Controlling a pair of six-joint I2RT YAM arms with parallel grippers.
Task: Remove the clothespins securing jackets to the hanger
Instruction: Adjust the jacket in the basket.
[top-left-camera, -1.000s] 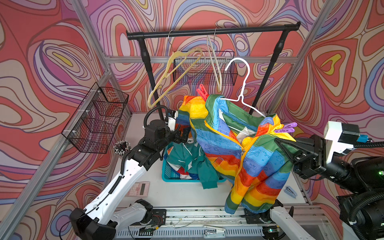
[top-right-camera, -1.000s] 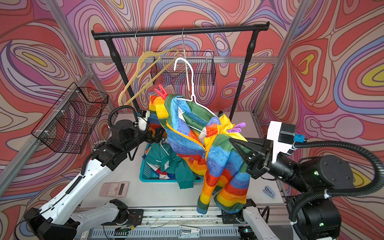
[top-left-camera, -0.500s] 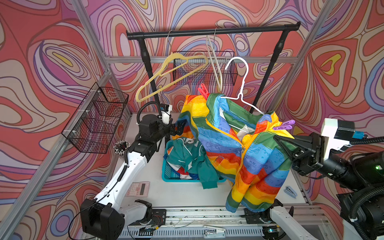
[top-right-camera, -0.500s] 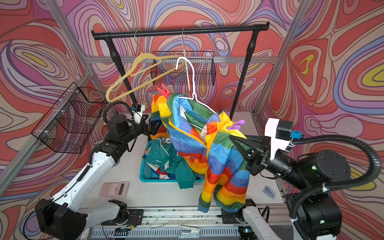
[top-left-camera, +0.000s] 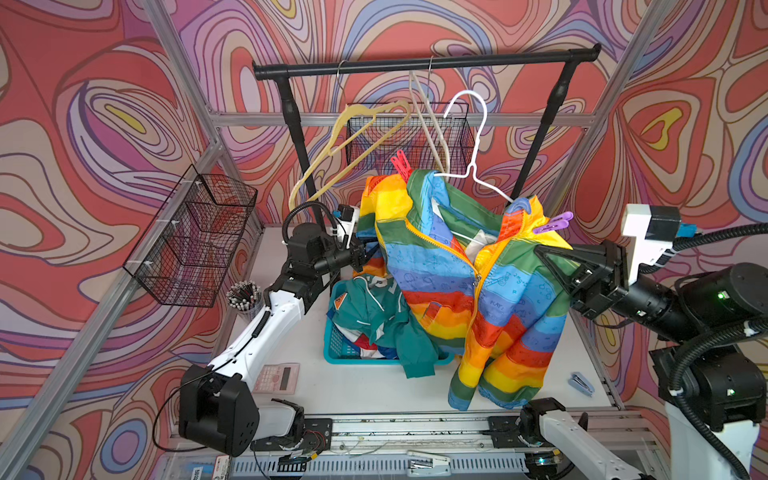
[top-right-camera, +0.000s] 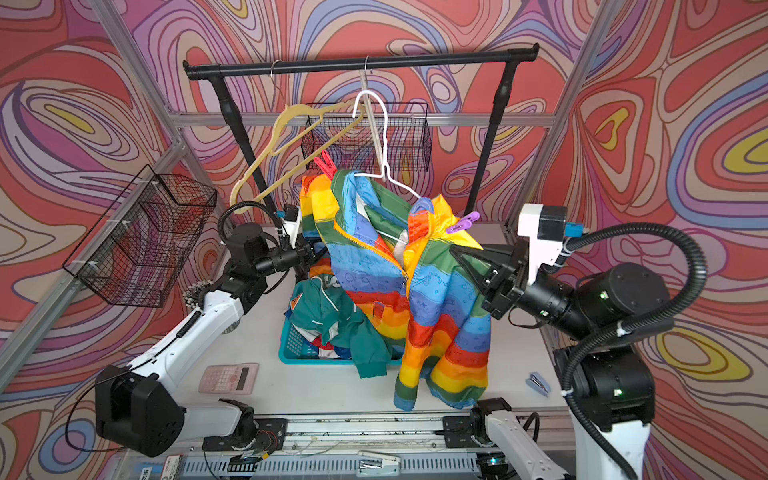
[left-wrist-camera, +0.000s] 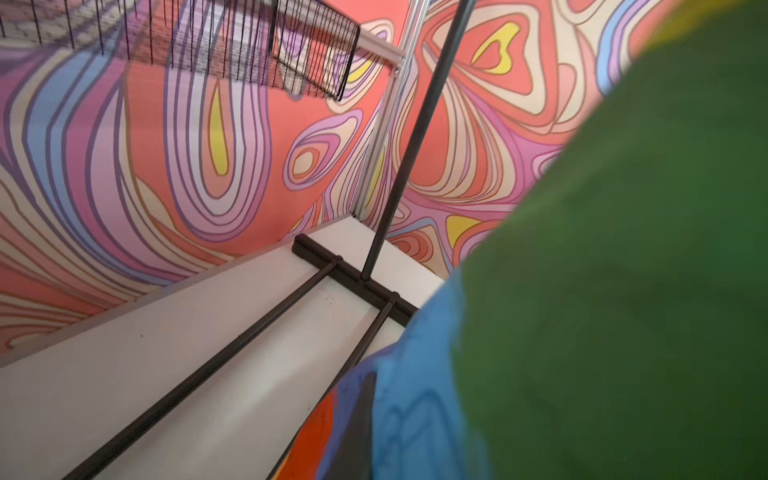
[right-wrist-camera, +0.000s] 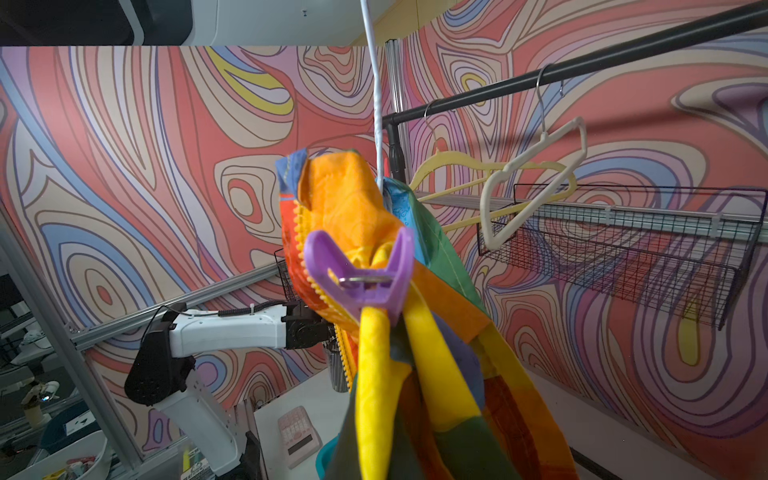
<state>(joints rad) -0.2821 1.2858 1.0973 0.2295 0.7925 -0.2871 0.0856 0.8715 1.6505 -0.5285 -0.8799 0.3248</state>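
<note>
Your left tool (top-left-camera: 368, 252) has snapped together since a second ago, and the right tool (top-left-camera: 537, 248) has moved level along with the purple clothespin (top-left-camera: 552, 222). In both top views the left arm reaches to the sleeve of the rainbow jacket (top-left-camera: 440, 266) on the white hanger (top-left-camera: 472, 168); the right tool, jaws together, points just below that pin. A pink clothespin (top-left-camera: 401, 164) grips the other shoulder. Left wrist: blurred green and blue fabric, pinched or not you cannot tell. Right wrist: the purple clothespin (right-wrist-camera: 360, 274) bites yellow fabric.
</note>
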